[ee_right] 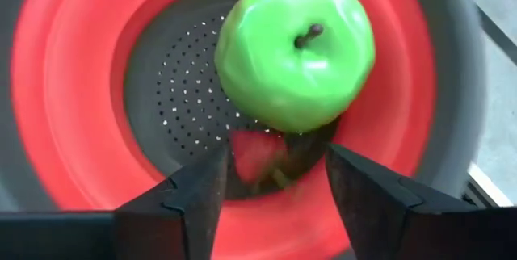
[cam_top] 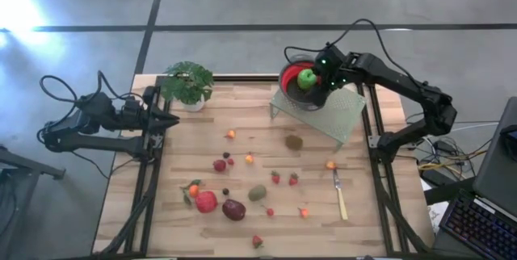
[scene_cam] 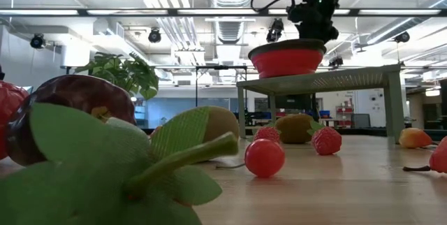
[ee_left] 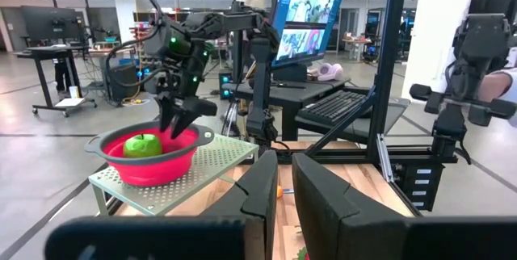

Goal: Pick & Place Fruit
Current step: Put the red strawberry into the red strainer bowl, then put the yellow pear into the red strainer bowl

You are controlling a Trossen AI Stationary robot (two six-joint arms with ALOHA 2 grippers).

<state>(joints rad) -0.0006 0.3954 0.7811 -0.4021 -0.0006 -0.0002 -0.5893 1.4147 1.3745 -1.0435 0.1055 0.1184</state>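
Right end effector (ee_right: pixel 271 183) hangs just above the red bowl (cam_top: pixel 292 78), its two dark fingers (ee_right: pixel 190 195) parted with nothing between them; the green apple (ee_right: pixel 295 50) lies directly under and just ahead of the fingertips, inside the bowl on its perforated grey bottom, and a small red strawberry-like piece shows between the fingers beneath the apple. That bowl stands on a pale perforated metal stand (cam_top: pixel 339 115) at the far right corner of the desk (cam_top: pixel 242 123). Nearer than the stand, well apart from this end effector, the other fruit is scattered over the wooden top: a brown kiwi (cam_top: pixel 294 141), a second kiwi (cam_top: pixel 258 193), a red apple (cam_top: pixel 206 202) beside a maroon plum (cam_top: pixel 233 210), small strawberries (cam_top: pixel 275 178) and little orange pieces (cam_top: pixel 330 165). A pale-handled knife (cam_top: pixel 340 195) lies near the right edge. Far across the desk, a potted plant (cam_top: pixel 188 82) stands at the far left corner, and the left end effector (cam_top: pixel 171 119) waits beside it at the left edge, fingers nearly closed and holding nothing.
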